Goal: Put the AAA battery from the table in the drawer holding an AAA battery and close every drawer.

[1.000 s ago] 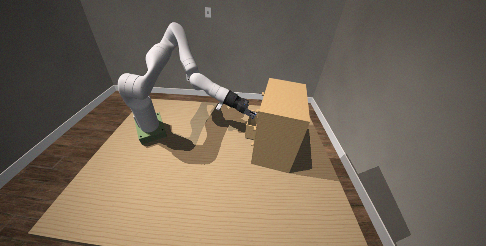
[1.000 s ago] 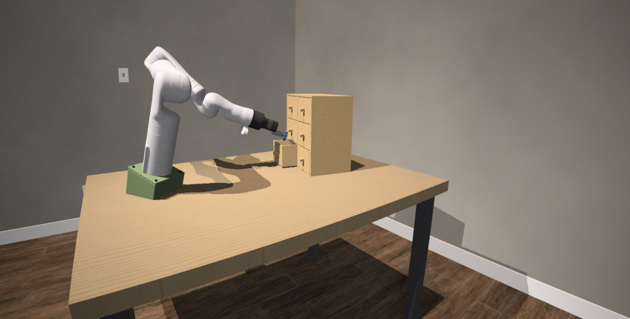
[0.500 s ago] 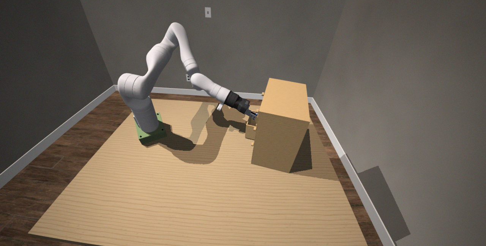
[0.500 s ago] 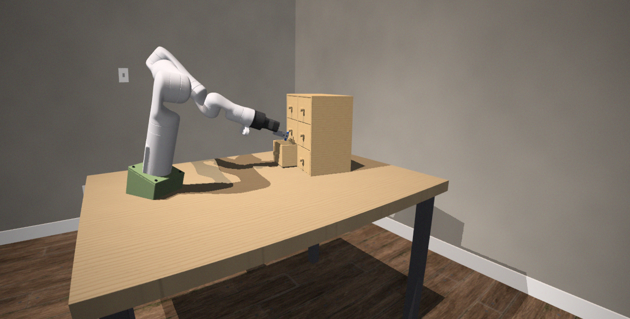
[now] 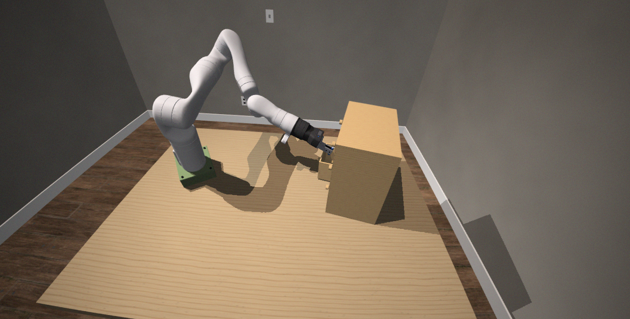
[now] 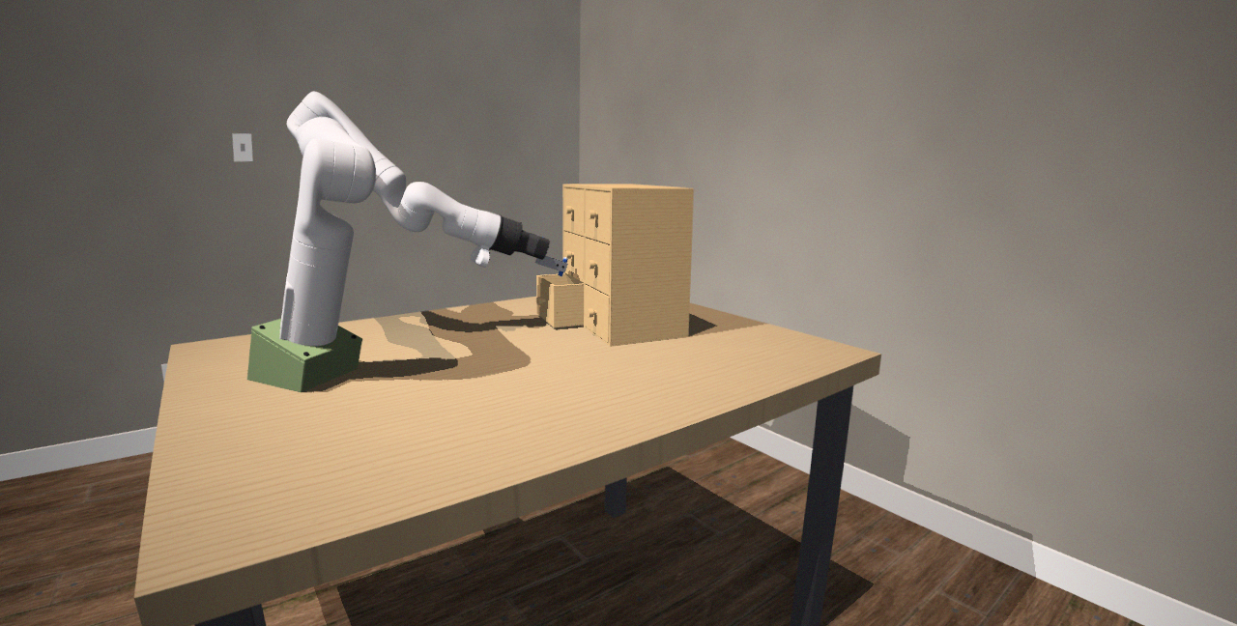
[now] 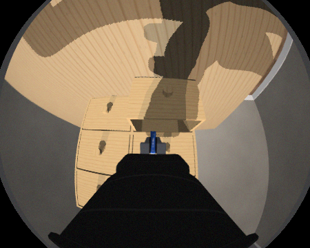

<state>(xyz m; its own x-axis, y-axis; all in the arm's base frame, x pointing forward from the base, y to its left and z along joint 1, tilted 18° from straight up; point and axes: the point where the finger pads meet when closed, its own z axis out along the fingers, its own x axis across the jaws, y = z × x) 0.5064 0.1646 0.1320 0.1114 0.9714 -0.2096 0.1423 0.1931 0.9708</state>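
My gripper is shut on a blue AAA battery, which stands crosswise to the fingers; its blue ends also show in the exterior view. The small wooden chest stands upright with six drawers. Its bottom drawer in the column farther from the exterior camera is pulled partly out; this open drawer shows a dark, shaded inside. The fingertips and battery are just above its opening, close to the chest's front. Whether a battery lies in the drawer cannot be seen.
The other drawers look pushed in. A knob of the middle drawer in the other column sticks out beside the gripper. The knob of the drawer above the open one is close to the fingertips. The chest stands on the wooden table.
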